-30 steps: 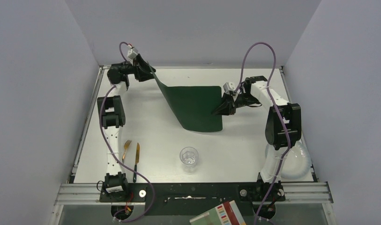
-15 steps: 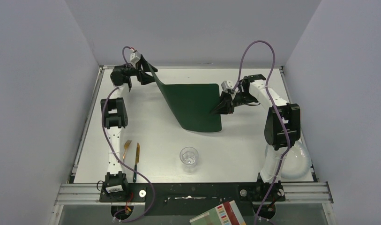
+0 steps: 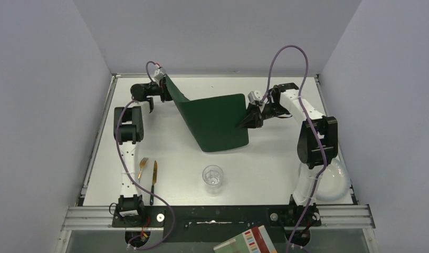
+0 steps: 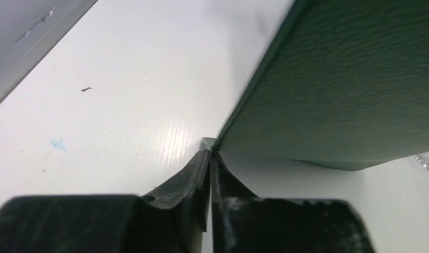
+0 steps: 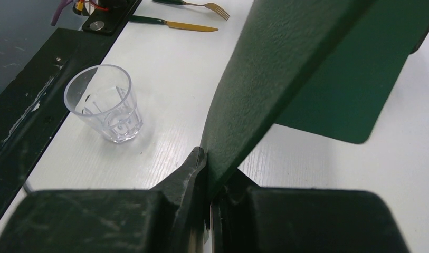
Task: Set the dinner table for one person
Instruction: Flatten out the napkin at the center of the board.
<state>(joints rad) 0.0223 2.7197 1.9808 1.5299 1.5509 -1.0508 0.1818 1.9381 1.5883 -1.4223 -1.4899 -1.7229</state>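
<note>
Placemat (image 3: 215, 124) is held far-middle over the dinner table (image 3: 164, 142) in top view, both ends lifted, glass (image 3: 212, 177) well nearer the front.

L wrist: left gripper (image 4: 209, 153) clenched on a corner.

R wrist: right gripper (image 5: 207, 155) pinching the edge.

Best to lower both ends evenly w/ it taut, short of the glass.

The white table (image 3: 164, 142), edged with a thin metal rim, fills the middle of the top view. In its lower left a gold fork (image 3: 142, 167) and a gold knife (image 3: 154, 175) with dark handles lie side by side, close but apart, both pointing up the frame. A clear glass (image 3: 212, 177) stands upright at lower centre, a clear dish (image 3: 336, 182) sits partly hidden in the lower right corner, and a dark green mat (image 3: 217, 124) is over the upper centre, though whether its lower edge touches the table cannot be told.
</note>
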